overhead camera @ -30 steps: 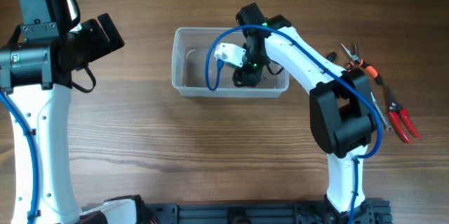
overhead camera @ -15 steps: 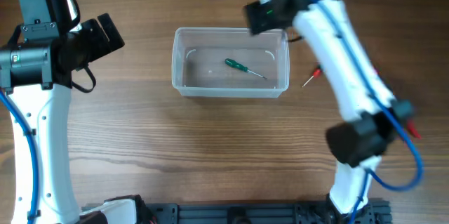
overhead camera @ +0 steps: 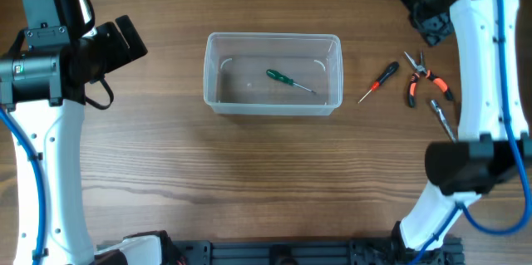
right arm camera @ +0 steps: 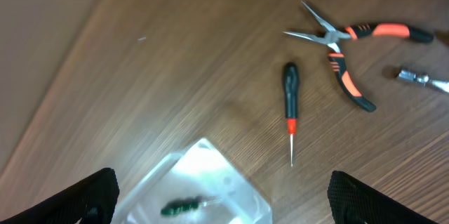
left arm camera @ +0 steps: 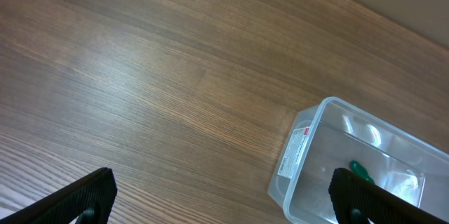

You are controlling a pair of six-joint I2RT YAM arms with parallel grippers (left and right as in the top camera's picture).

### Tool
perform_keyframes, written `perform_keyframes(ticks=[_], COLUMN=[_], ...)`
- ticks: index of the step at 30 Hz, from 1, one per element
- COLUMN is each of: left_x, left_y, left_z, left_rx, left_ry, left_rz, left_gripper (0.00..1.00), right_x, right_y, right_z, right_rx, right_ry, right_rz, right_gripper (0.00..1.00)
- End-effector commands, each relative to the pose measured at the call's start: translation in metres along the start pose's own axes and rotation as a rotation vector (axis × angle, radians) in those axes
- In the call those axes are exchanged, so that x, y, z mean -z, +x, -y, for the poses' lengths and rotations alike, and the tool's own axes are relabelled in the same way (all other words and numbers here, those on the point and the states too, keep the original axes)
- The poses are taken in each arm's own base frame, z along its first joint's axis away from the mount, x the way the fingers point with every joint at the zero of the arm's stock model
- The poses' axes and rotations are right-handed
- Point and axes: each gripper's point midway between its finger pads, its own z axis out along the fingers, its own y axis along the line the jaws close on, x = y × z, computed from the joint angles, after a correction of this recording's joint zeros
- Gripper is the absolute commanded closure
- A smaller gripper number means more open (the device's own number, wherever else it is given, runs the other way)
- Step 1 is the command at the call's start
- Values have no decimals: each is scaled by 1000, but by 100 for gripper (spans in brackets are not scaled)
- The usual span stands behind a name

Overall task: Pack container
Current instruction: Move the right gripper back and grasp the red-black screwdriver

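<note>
Right gripper (overhead camera: 426,12), left gripper (overhead camera: 125,42): jaws wide, empty | my worry: slim red-and-black screwdriver (overhead camera: 380,80) at 3 o'clock of clear rectangular plastic tub (overhead camera: 273,109) could roll from my pinch.

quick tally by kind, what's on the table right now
clear tub: 1
screwdrivers: 2, green screwdriver in the tub, red-and-black screwdriver on the table
pliers: 2
silver tool, partly hidden: 1
total: 6

Screwdriver (overhead camera: 287,80) lies inside the container (overhead camera: 273,38); second screwdriver (overhead camera: 379,80) and pliers (overhead camera: 424,79) lie rightward.
</note>
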Motion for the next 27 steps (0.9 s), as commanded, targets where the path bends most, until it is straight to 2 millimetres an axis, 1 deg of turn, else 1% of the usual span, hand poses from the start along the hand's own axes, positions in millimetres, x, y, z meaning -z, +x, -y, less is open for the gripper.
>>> perform_keyframes(ticks=[1, 2, 3, 4, 6, 9, 10, 15, 22, 24, 27], left_x=[-3, -3, -3, -3, -3, -3, -3, -3, -3, -3, -3], left_y=[-1, -1, -1, -1, -1, -1, -1, -1, -1, -1, -1], left_z=[-1, -1, -1, -1, -1, -1, -1, -1, -1, -1, -1], left_rx=[12, 13, 13, 13, 13, 12, 13, 13, 13, 13, 13], left_ry=[-3, -3, -3, -3, -3, -3, -3, -3, -3, -3, -3], left_rz=[-4, -4, -4, -3, -3, -3, -3, -3, -3, -3, -3], left_gripper=[0, 0, 0, 0, 0, 0, 0, 0, 0, 0, 0], right_x=[-52, -63, -83, -95, -114, -136, -147, -167, -170, -173, -184], right_y=[8, 10, 16, 22, 29, 37, 40, 46, 36, 37, 47], right_z=[10, 12, 14, 16, 20, 23, 27, 38, 51, 56, 67], right_rx=[-70, -67, -47, -45, -45, -48, -50, -67, -91, -81, -80], right_ry=[97, 117, 142, 160, 193, 221, 241, 279, 290, 303, 333], right_rz=[-89, -110, -153, -185, -221, -269, -286, -333, -341, -350, -370], right_gripper=[4, 4, 4, 4, 4, 4, 4, 4, 3, 4, 4])
